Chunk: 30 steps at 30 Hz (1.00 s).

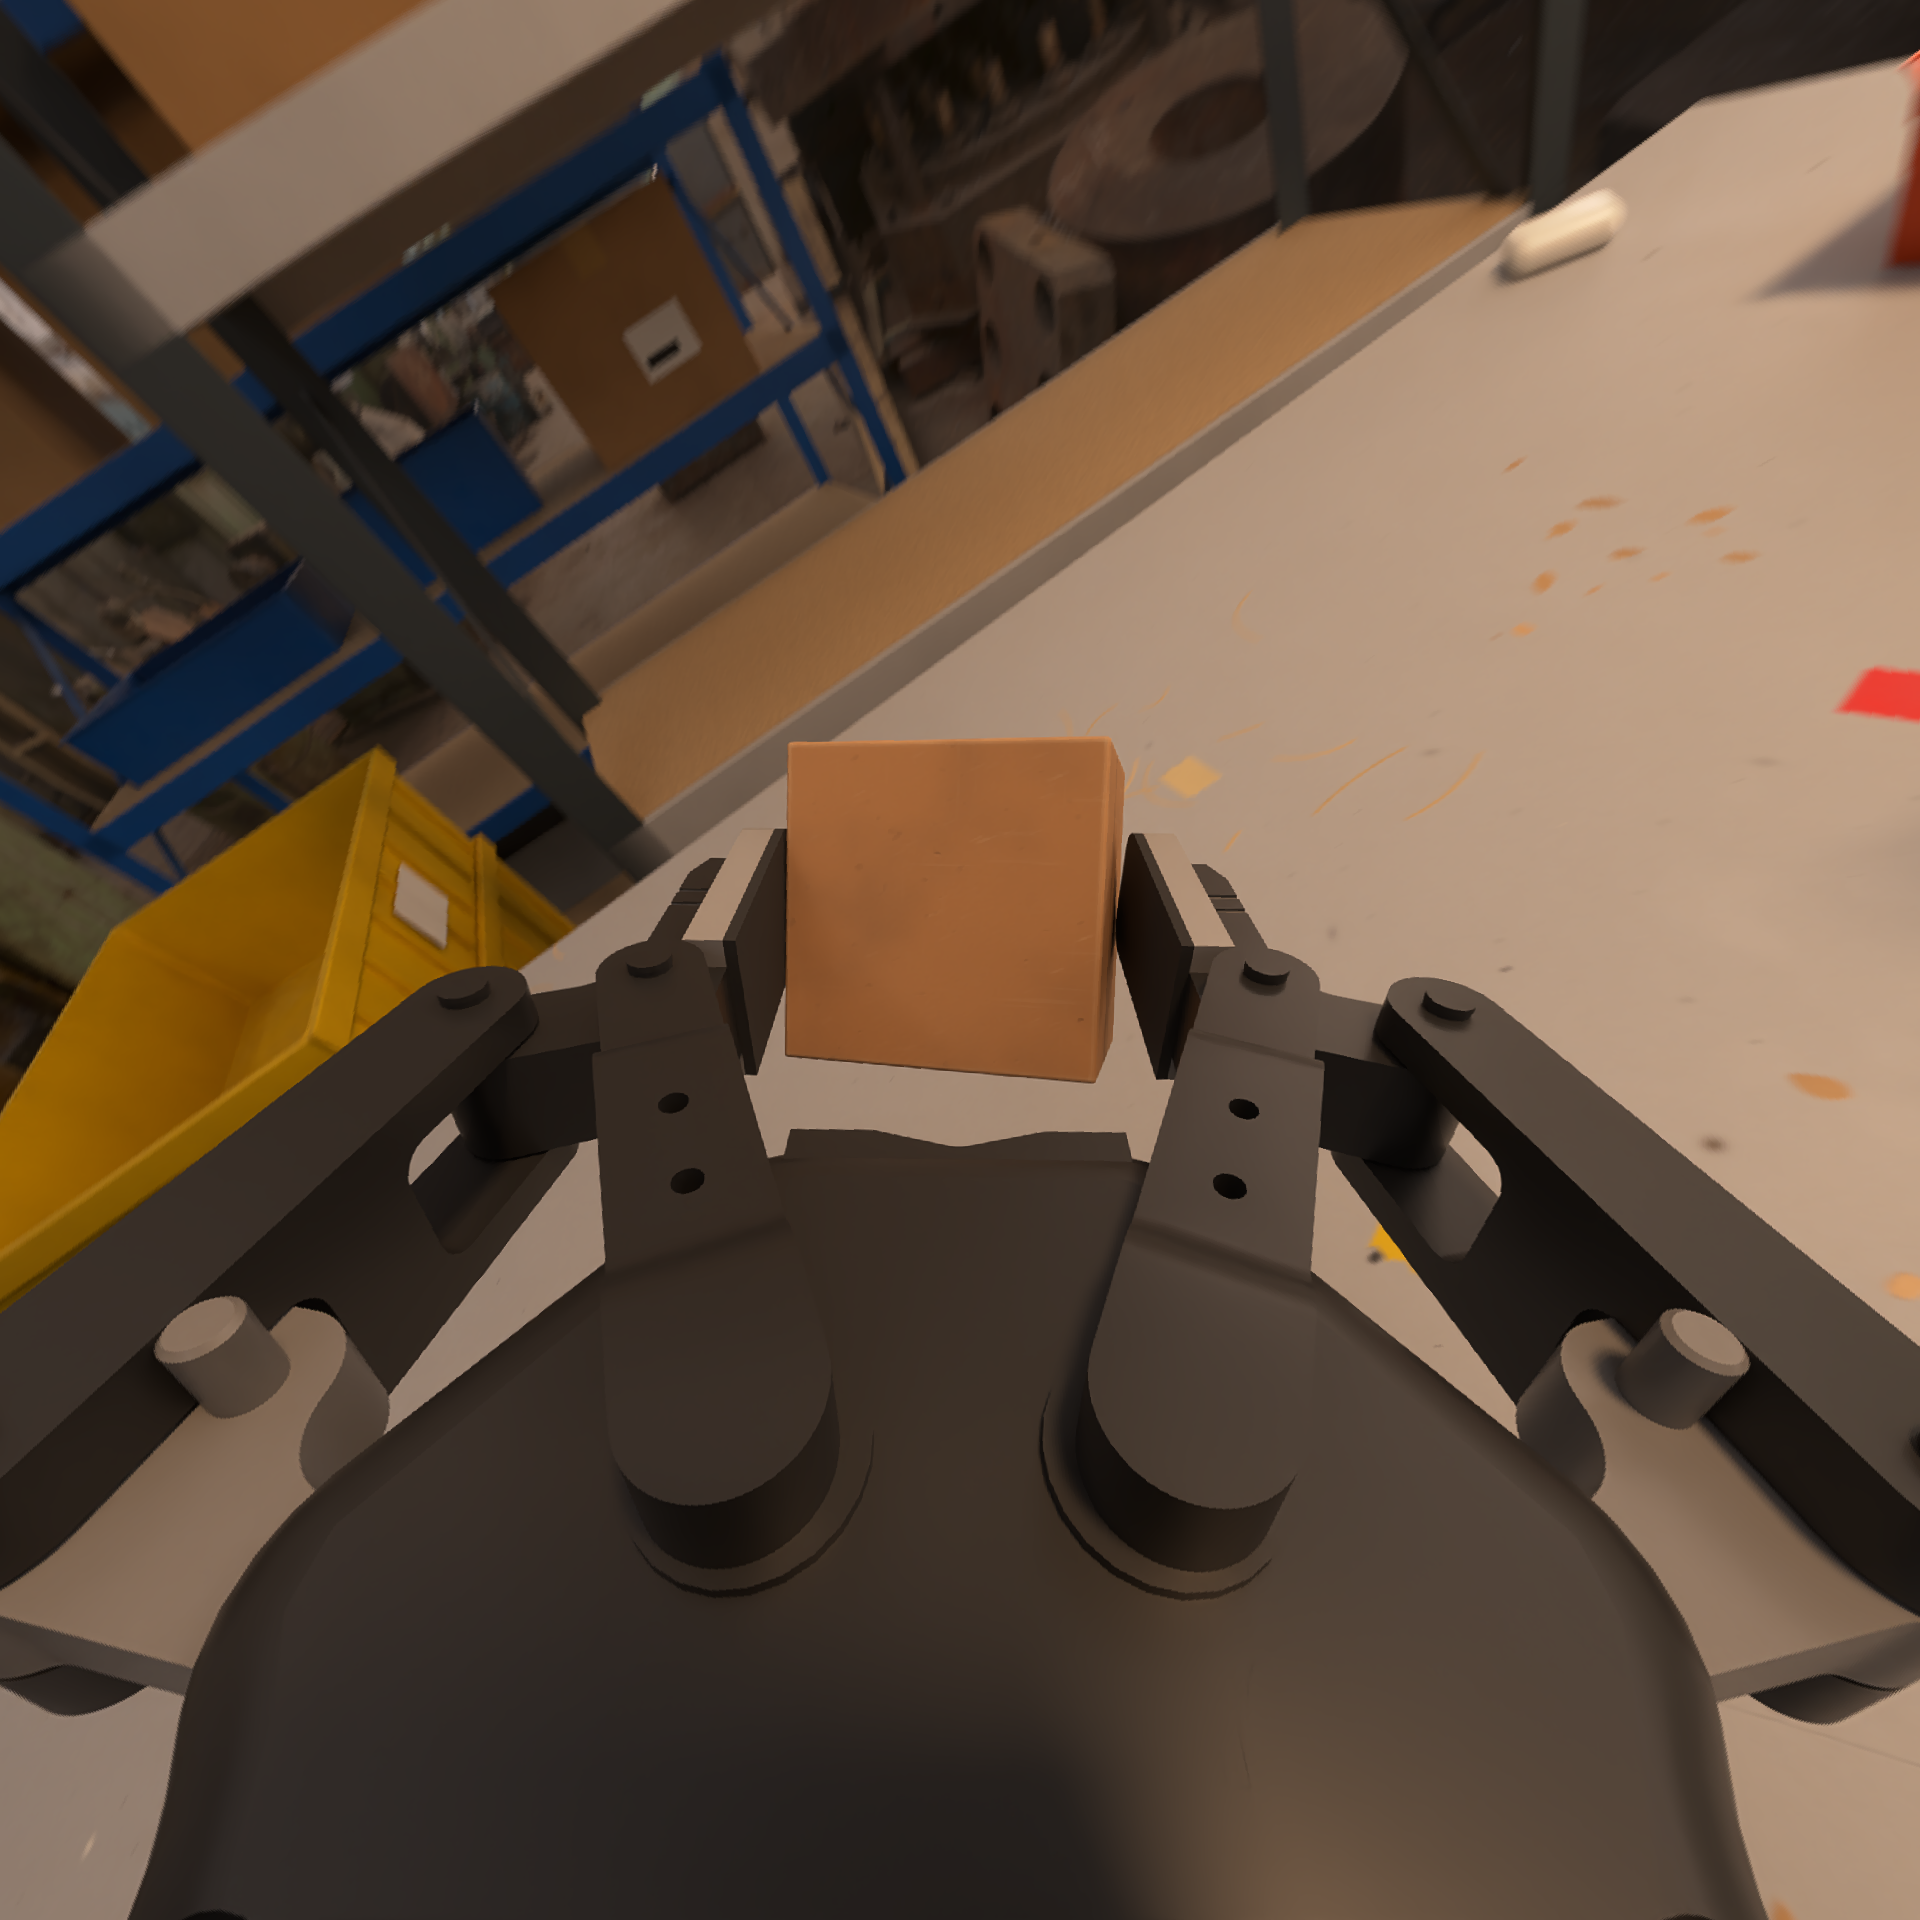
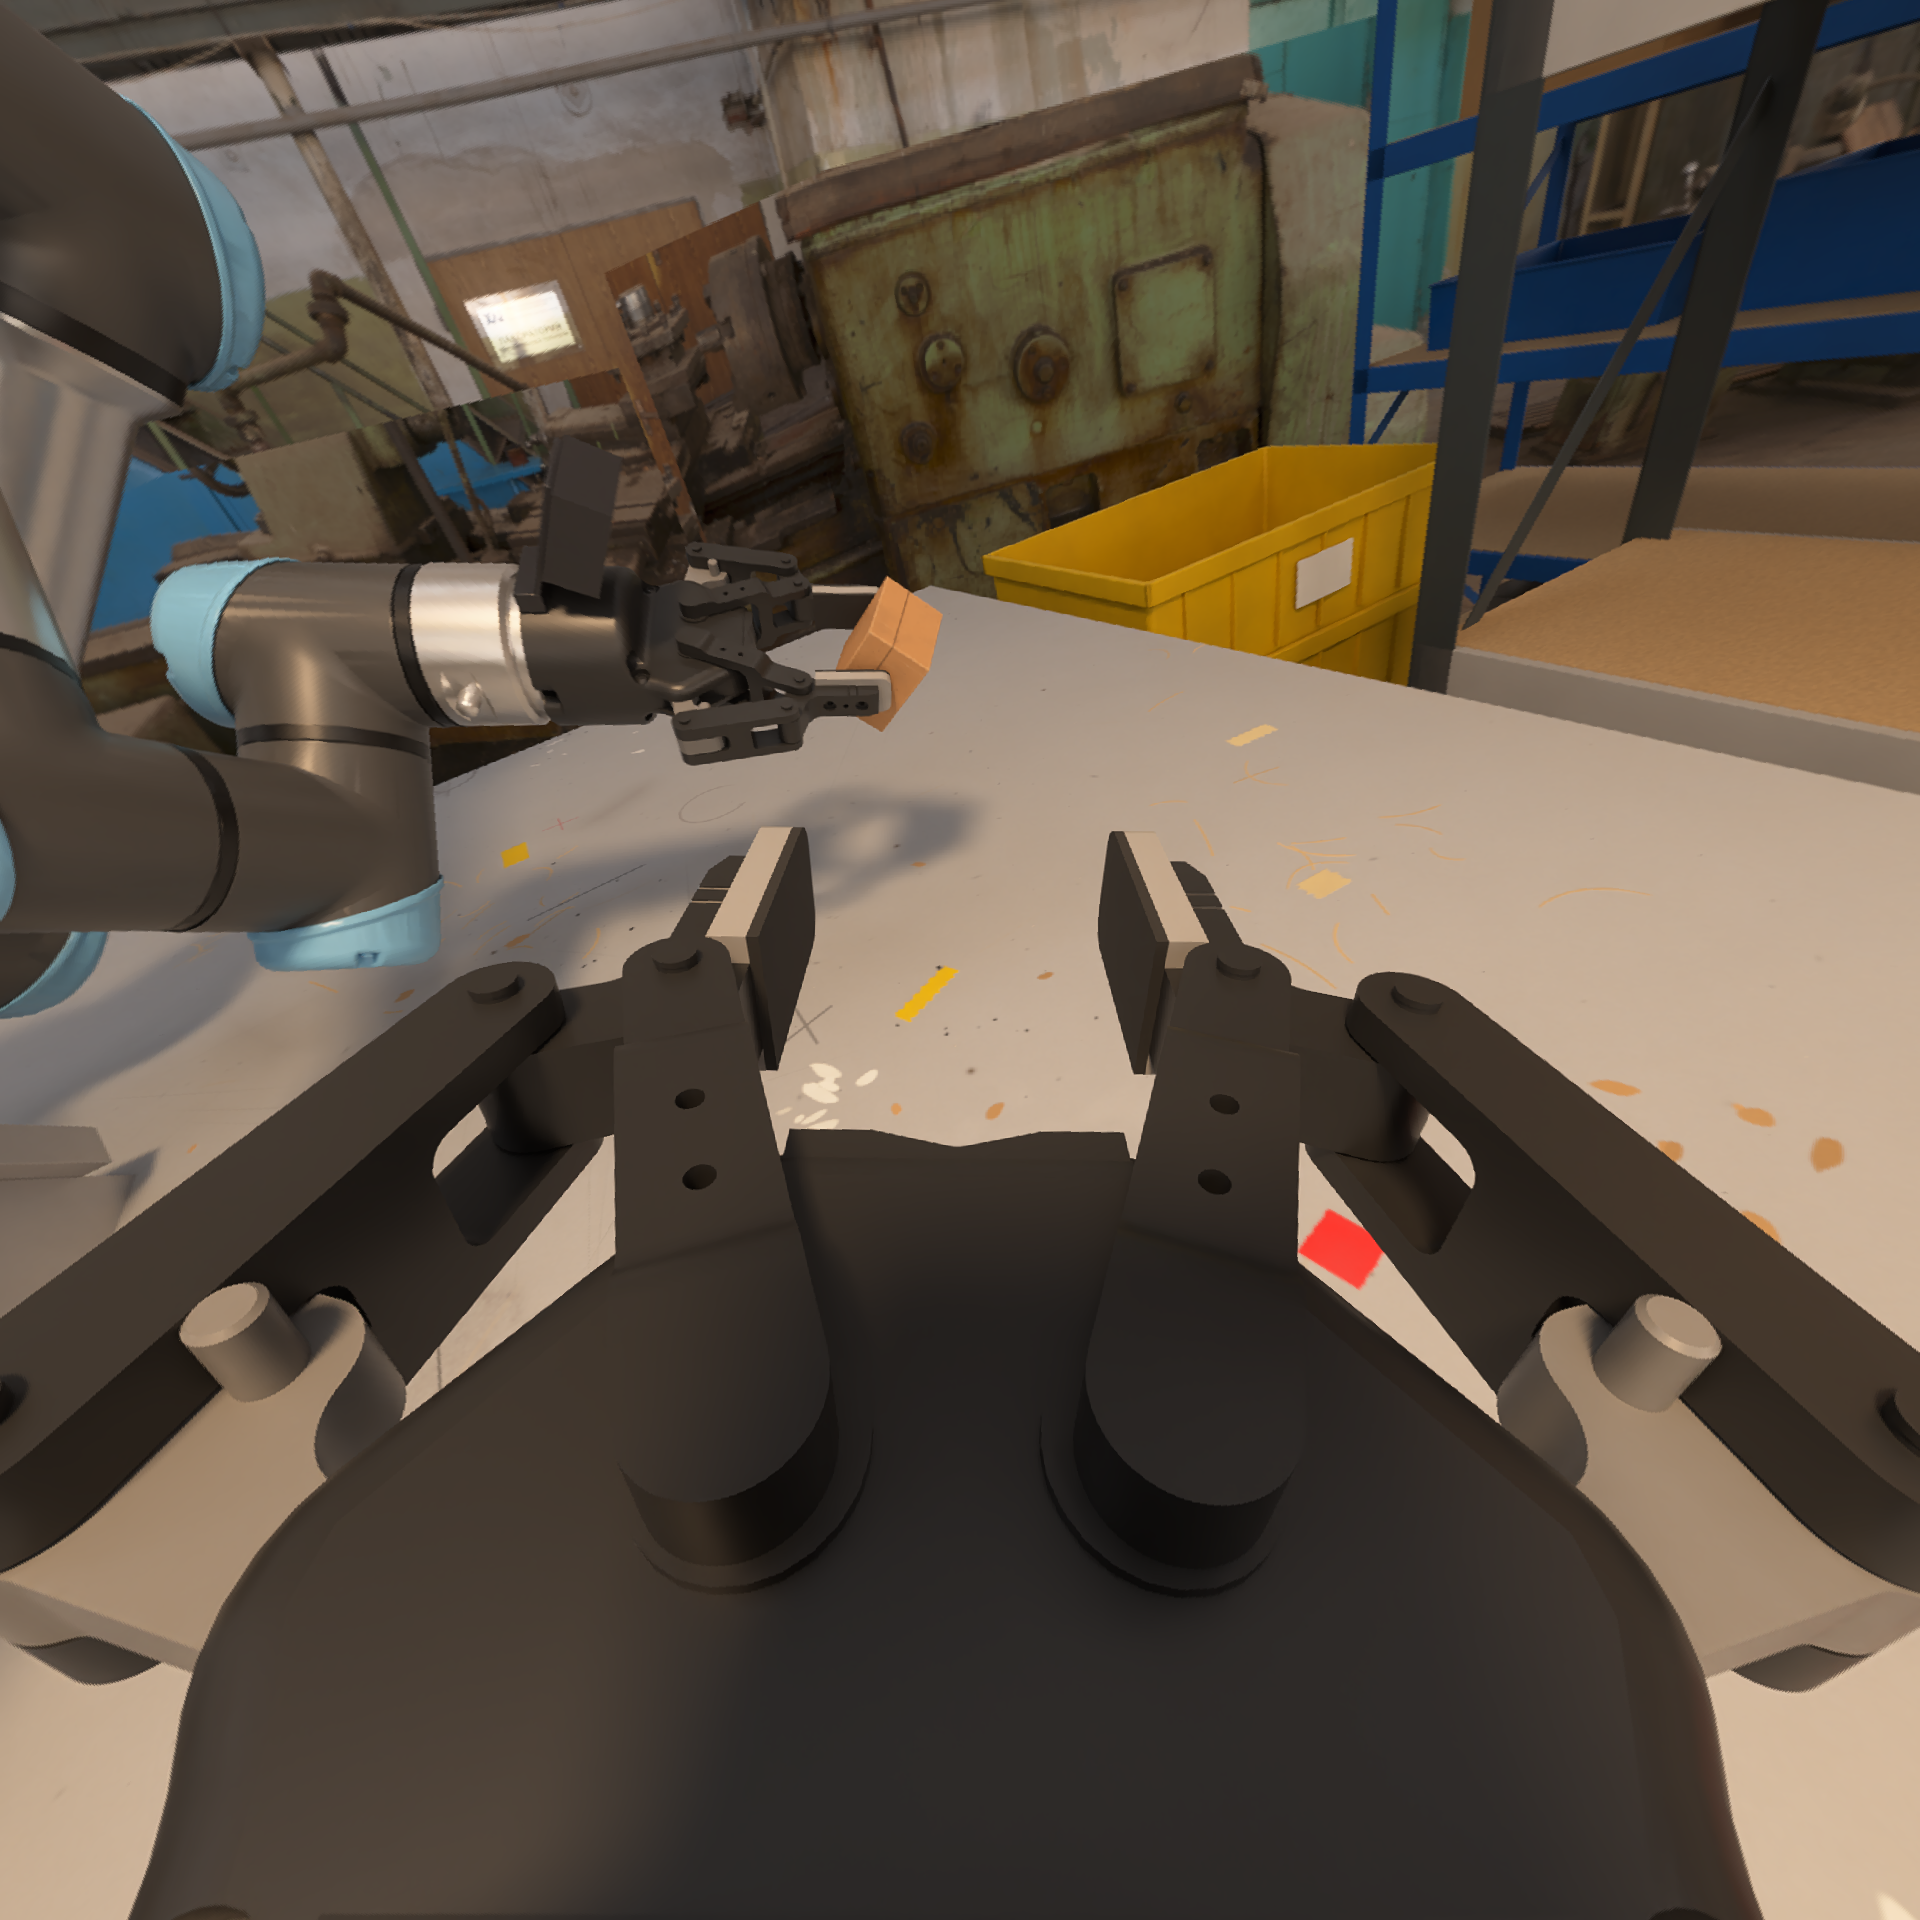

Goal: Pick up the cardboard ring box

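Left claw (image 1: 951,940) grips the cardboard ring box (image 1: 948,906) by 2 opposite faces, clear above the worktop (image 1: 1455,831) near its bin-side edge; right claw (image 2: 956,935) stands wide, empty; advise steady, level hold.

left wrist view: sits right behind its own fingers (image 1: 764,935), very close, looks along them across the worktop (image 1: 1455,623) | right wrist view: sits behind its fingers (image 2: 779,935), looks over the worktop | both see: yellow bin (image 1: 208,1018), worktop
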### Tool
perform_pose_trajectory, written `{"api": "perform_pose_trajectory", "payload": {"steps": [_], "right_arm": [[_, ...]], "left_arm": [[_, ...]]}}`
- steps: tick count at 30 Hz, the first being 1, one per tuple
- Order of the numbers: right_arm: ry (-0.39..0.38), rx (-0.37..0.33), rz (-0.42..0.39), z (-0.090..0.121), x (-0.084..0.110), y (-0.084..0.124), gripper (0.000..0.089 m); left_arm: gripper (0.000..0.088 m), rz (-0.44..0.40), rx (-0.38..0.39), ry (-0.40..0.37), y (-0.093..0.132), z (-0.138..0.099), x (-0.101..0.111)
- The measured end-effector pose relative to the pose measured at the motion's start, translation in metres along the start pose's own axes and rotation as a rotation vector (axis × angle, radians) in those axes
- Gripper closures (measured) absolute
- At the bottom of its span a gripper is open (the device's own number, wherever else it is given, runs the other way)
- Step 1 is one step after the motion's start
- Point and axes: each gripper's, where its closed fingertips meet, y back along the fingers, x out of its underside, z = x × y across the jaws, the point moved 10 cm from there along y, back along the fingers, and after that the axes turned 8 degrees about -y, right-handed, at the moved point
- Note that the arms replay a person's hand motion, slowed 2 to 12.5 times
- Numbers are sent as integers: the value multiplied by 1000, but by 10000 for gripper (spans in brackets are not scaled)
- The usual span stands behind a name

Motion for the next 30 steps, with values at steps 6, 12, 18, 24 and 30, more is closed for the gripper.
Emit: {"api": "perform_pose_trajectory", "payload": {"steps": [6, 12, 18, 24, 30], "right_arm": [[-34, -46, 23, 0, 5, -10, 392], [-62, -102, 59, 3, 11, -21, 387], [-70, -138, 101, 6, 16, -30, 382], [-56, -133, 123, 8, 20, -36, 380], [-51, -139, 128, 9, 21, -40, 380]], "left_arm": [[328, -173, 77, -52, 23, -25, -23], [328, -309, 106, -131, 41, -51, -40], [328, -377, 66, -193, 52, -73, -50], [328, -409, 38, -282, 56, -89, -58], [329, -423, 40, -376, 59, -100, -63]]}}
